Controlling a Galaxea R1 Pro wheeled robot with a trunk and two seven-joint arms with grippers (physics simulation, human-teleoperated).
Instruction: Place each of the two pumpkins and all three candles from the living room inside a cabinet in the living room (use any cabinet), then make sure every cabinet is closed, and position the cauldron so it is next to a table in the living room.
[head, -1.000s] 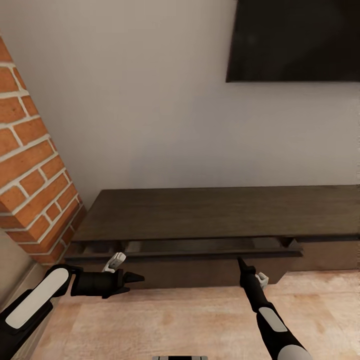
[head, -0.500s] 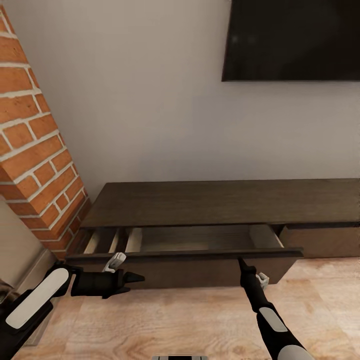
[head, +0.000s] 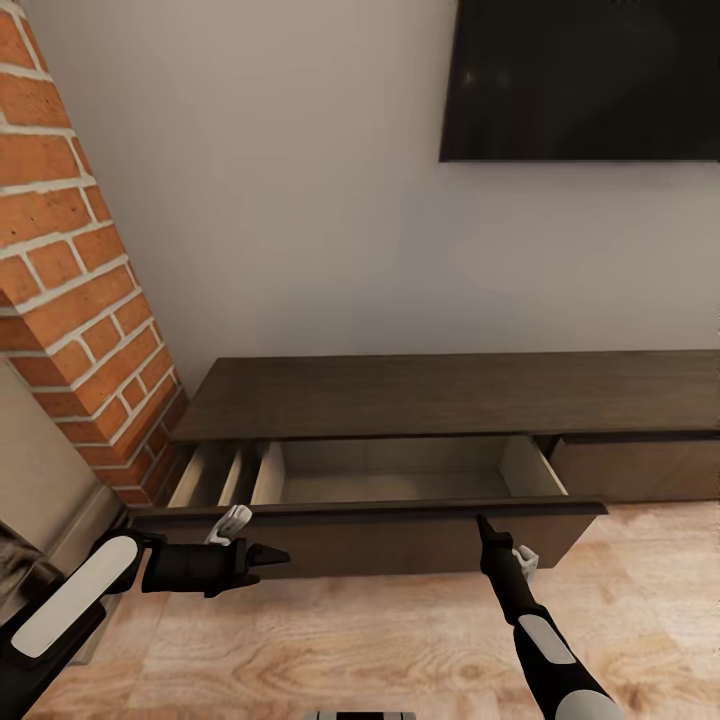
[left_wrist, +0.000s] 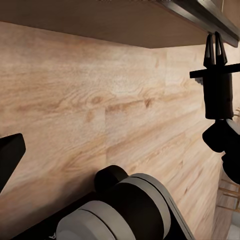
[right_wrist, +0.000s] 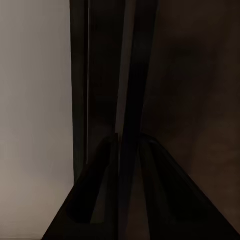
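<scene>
Head view: the long, low dark-brown wooden cabinet (head: 440, 395) stands against the wall, its left drawer (head: 400, 475) pulled out, pale inside. The right hand (head: 484, 523), fingers pinched together, grips the drawer front's top edge. The left hand (head: 272, 553), open and empty, hovers over the wood floor (head: 350, 640).

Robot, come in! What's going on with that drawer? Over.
Right gripper shut on drawer front. Left gripper empty, looks open. Cabinet drawer open, nothing visible inside.
</scene>
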